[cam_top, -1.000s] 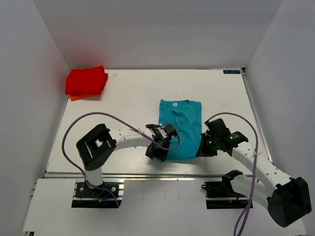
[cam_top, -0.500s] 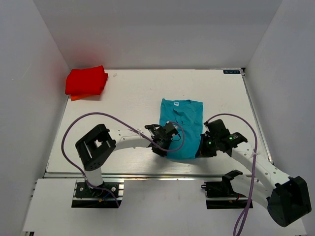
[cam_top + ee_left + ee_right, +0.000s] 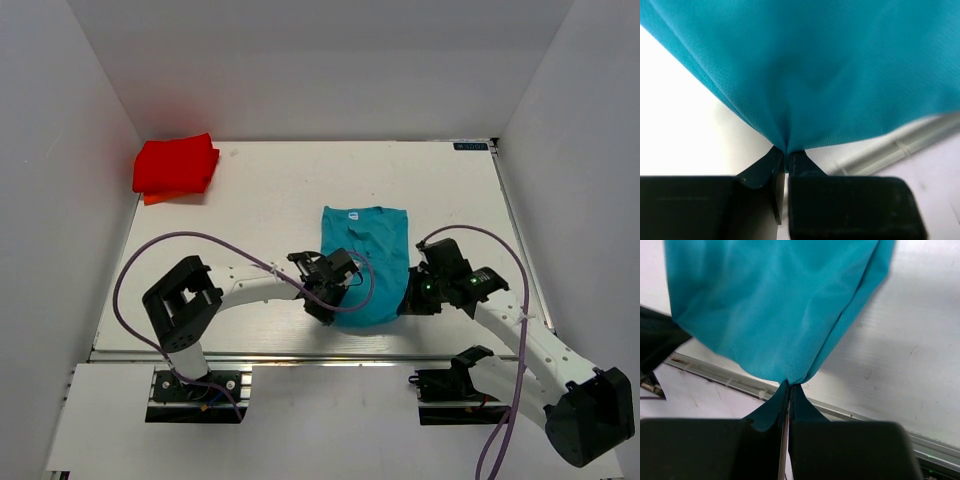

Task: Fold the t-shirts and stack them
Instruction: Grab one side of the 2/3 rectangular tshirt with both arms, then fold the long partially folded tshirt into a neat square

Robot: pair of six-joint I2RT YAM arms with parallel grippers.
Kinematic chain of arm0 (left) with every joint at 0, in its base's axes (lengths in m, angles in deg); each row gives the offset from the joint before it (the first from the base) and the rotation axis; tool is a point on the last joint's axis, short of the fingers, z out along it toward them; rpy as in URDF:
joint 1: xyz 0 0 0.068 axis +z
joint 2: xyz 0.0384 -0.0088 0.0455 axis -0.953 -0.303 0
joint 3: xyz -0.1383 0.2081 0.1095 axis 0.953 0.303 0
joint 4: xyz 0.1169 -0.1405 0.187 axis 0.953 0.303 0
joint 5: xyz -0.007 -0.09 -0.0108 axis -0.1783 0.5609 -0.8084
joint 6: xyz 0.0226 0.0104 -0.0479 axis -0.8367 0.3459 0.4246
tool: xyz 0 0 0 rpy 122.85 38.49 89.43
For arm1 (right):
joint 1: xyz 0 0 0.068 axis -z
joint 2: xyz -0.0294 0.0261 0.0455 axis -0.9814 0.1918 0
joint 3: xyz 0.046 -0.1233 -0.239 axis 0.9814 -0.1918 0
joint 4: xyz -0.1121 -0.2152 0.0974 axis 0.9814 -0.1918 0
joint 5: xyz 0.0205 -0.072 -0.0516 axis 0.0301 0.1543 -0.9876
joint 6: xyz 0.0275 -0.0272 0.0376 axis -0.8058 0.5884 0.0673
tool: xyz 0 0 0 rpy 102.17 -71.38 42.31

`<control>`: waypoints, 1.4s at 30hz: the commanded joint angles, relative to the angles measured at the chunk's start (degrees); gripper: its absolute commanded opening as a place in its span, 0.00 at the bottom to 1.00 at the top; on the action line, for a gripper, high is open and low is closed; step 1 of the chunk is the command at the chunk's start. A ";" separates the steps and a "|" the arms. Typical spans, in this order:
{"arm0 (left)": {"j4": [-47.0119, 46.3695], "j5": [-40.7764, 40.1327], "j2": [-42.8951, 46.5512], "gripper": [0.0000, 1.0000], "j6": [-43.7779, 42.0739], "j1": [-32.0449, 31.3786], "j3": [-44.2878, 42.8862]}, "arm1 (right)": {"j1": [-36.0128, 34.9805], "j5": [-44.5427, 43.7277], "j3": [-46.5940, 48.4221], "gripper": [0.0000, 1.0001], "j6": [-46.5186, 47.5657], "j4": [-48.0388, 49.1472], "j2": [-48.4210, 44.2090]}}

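The teal t-shirt (image 3: 366,255) lies on the table (image 3: 270,190) a little right of centre, between the two arms. Its collar points to the far side and its hem to the near edge. It reads as a narrow rectangle with no sleeves sticking out, so you can judge the side folds as done. The left gripper (image 3: 786,152) is clenched on the near left corner of the hem. The left wrist view shows the cloth drawn to a point between the closed fingertips and fanning out above them. The right gripper (image 3: 789,387) pinches the near right corner the same way, with the fabric hanging away from the nip in a taut fold. Holding both corners at once likely keeps the hem straight, so you can lift it and carry it toward the collar for the crosswise fold. The red t-shirt (image 3: 176,165) sits well apart at the far left corner of the table. It is already a compact folded bundle and probably the base of the stack. As for writing, the small white neck label (image 3: 352,213) inside the teal collar is too small to read. A dark tag (image 3: 470,146) at the table's far right corner carries light marks that you cannot make out. Neither shirt shows any print.
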 commanded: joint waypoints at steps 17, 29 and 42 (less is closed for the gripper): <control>17.78 -4.40 -6.09 0.00 3.23 11.61 -28.71 | 2.17 -24.12 19.24 0.00 -1.39 5.11 9.12; 13.21 -1.06 -12.07 0.00 4.11 20.50 -41.18 | 6.39 -23.52 28.82 0.00 0.99 11.17 19.75; 14.01 2.98 -21.57 0.00 1.74 25.86 -57.70 | 10.69 -17.89 40.07 0.00 5.91 13.28 31.53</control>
